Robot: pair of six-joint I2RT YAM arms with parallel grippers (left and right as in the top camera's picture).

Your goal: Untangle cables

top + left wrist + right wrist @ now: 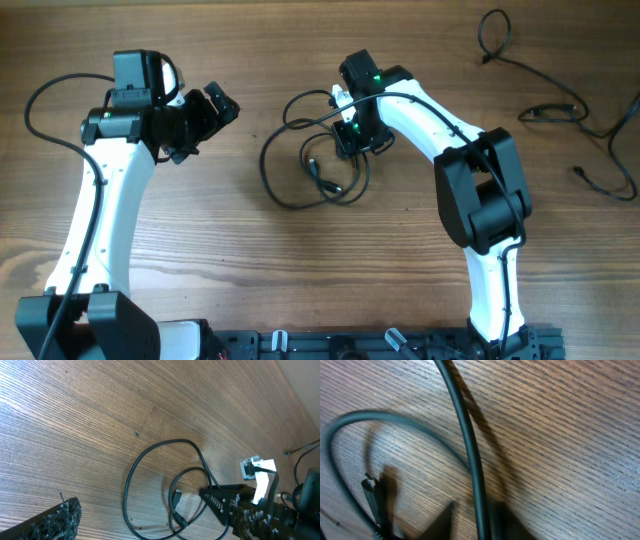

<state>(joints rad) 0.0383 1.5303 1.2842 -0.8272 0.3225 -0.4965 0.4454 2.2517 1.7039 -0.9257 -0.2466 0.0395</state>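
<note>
**Right tool closes on a looped black cable at mid-bench; left tool waits open beside it**

The looped cable (263, 165) (126, 491) (470, 450) lies at the middle of the wooden bench (300, 280). It forms one wide ring with a smaller loop inside, and a small plug end (322, 180) rests within the ring. The right tool (350, 135) (471, 510) sits over the ring's far right side, closing on the cord. In the right wrist view the cord rises off the wood between the two fingers and casts a shadow alongside.

The left tool (212, 118) (136, 500) is to the left of the ring and apart from it. Its fingers are spread wide with nothing between them, and a strip of wood grain shows between it and the cable. More wood stretches from the ring toward the black rail (300, 345) along the near edge, where both arms are mounted.

Loose cables (548, 110) trail across the far right corner, well apart from the ring, with the right arm's elbow between them. A green light (378, 78) glows on the right wrist.
</note>
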